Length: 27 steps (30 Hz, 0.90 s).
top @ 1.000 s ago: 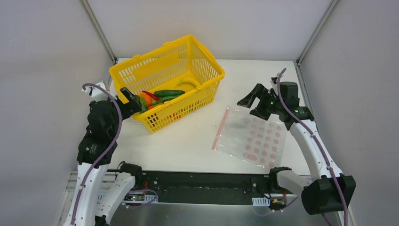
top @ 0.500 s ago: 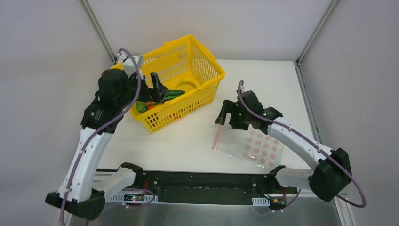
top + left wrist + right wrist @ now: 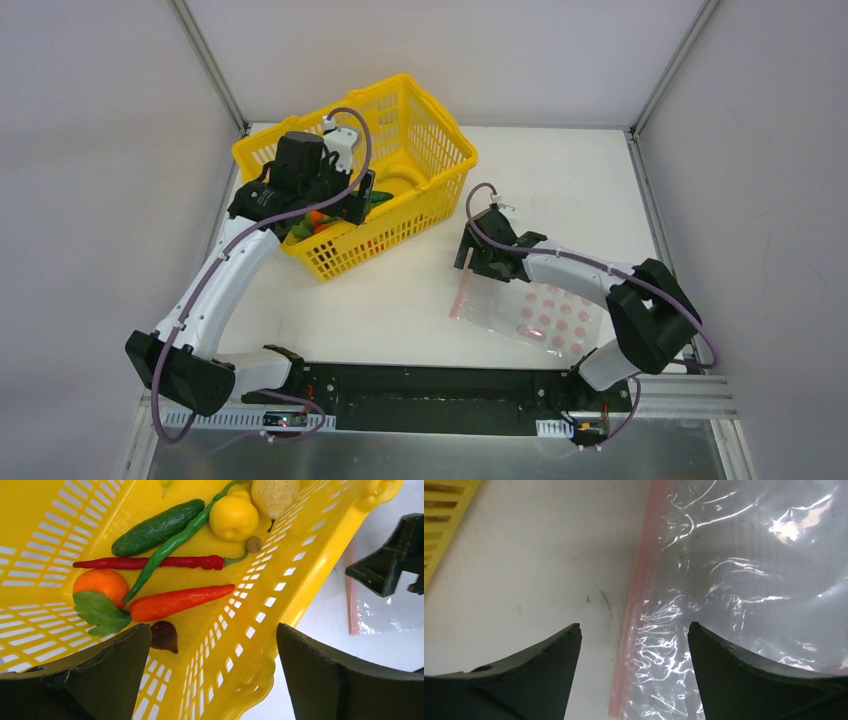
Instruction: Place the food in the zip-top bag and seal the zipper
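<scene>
Having just swung in, the left end effector (image 3: 212, 630) hung open above the toy produce (image 3: 180, 600) in the yellow basket (image 3: 420, 110), while the right end effector (image 3: 634, 626), jaws apart, straddled the pink zipper (image 3: 636, 595) of the empty zip-top bag (image 3: 545, 300) on the counter (image 3: 400, 300).

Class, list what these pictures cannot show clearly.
Top view: the left arm hides some food in the yellow basket.
Left wrist view: a small brown item sits partly behind a finger of the left tool.
Right wrist view: the zip-top bag runs off the frame; whether its zipper is sealed is unclear.
</scene>
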Motion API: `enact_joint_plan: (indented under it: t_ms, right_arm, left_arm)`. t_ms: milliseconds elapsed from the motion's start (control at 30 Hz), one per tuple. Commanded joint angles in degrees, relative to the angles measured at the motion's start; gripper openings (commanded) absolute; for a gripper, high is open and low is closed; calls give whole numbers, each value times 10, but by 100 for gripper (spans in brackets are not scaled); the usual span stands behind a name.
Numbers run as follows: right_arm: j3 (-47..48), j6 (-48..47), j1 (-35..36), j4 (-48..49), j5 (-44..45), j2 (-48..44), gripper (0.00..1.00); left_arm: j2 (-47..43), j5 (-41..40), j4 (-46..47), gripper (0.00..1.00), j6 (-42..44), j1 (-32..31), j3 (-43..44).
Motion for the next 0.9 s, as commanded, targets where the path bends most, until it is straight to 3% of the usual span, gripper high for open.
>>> enact_joint_plan:
  t_ms: [0,133,200,333,467,533,867]
  right_arm:
    - [26,17,5,38,82,57,78]
    - [44,-1,5,38,100,103,67]
    - [44,-15,6,50,90,116,54]
    - [29,-27,6,55,78,119,37]
    - [-6,-58,6,69,49,100,9]
    - [-11,-83,6,62,29,94,0]
    - [-47,-171,6,58,-19,-22,0]
  left_arm:
    - [-18,13,14,100,37,-6,-43]
    - [-8,45,10,100,51,-6,-53]
    - [-3,70,4,100,55,-6,-54]
    - [6,119,-6,94,62,-11,-59]
    - [9,138,-15,93,64,-29,-66]
    - [11,147,-14,91,58,-43,-71]
    - [-9,129,27,87,8,-96,-79]
